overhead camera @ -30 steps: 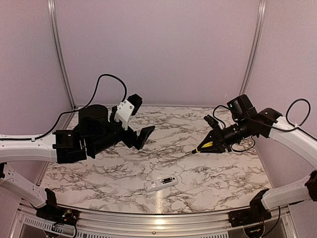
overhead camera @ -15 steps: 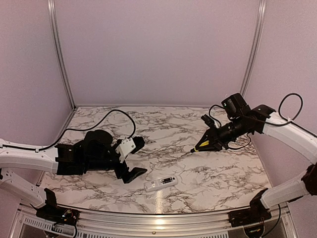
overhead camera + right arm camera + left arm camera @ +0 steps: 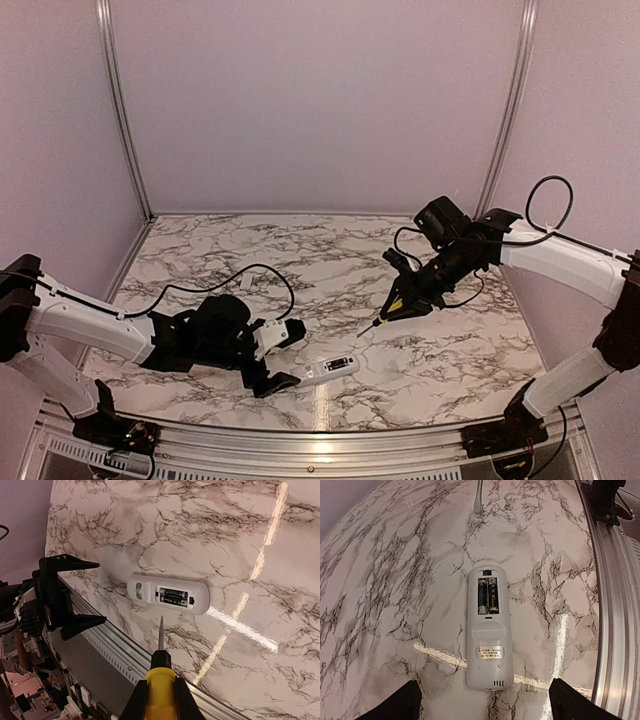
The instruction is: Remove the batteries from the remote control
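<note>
Left end effector [image 3: 288, 356] gapes low beside remote control [image 3: 326, 369]; right end effector [image 3: 405, 297] clamps screwdriver [image 3: 390, 310].

Batteries [image 3: 485, 596] sit in the remote control [image 3: 326, 369], left gripper [image 3: 287, 356] at its left, screwdriver [image 3: 160, 677] seemingly behind-right

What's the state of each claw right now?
Left claw: open, holding nothing, just short of the slim white plastic remote control.
Right claw: closed on the yellow-handled metal-tipped screwdriver.

remote control [image 3: 489, 630] label [image 3: 489, 652] txt unreadable, screwdriver [image 3: 160, 675] handle cropped btm
</note>
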{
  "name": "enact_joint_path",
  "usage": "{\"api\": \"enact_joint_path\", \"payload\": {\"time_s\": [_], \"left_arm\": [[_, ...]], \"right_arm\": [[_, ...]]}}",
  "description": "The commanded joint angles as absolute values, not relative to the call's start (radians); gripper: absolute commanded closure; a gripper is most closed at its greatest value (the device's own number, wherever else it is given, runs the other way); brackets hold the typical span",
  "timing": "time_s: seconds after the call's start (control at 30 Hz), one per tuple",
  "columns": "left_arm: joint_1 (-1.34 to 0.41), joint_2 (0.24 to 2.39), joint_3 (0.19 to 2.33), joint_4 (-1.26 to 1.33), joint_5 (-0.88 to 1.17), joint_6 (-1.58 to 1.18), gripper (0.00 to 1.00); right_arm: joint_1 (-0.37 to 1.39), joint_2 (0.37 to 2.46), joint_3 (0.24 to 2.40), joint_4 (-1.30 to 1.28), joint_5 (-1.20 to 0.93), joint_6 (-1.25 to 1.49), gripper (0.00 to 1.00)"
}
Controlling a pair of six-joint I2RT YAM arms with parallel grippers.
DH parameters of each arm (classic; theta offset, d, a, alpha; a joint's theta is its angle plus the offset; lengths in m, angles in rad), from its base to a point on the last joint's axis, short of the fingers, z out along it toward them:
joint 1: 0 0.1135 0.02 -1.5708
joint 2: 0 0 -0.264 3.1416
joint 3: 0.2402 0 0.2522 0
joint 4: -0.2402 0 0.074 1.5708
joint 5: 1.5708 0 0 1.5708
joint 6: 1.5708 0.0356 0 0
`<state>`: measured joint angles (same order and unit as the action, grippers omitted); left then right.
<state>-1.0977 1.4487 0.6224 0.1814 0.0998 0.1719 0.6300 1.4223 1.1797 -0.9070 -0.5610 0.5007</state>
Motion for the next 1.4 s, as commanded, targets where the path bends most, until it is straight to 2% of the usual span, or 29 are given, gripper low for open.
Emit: {"api": "enact_joint_path", "payload": {"time_s": [0.0, 0.6, 0.83, 1.3, 1.37], "left_arm": [[-1.094, 1.508, 0.598, 0.311, 0.135, 0.163, 0.08], [-1.094, 1.710, 0.641, 0.413, 0.149, 0.151, 0.09], [-1.086, 1.764, 0.673, 0.415, 0.142, 0.131, 0.14], [-1.075, 1.845, 0.752, 0.309, 0.189, 0.191, 0.37], [-1.075, 1.852, 0.759, 0.290, 0.197, 0.205, 0.43]], "right_arm": [[0.651, 1.451, 1.234, -0.903, -0.533, 0.522, 1.00], [0.673, 1.490, 1.240, -0.881, -0.513, 0.557, 1.00], [0.677, 1.479, 1.231, -0.878, -0.507, 0.569, 1.00], [0.677, 1.469, 1.226, -0.875, -0.502, 0.575, 1.00], [0.679, 1.469, 1.225, -0.874, -0.500, 0.574, 1.00]]}}
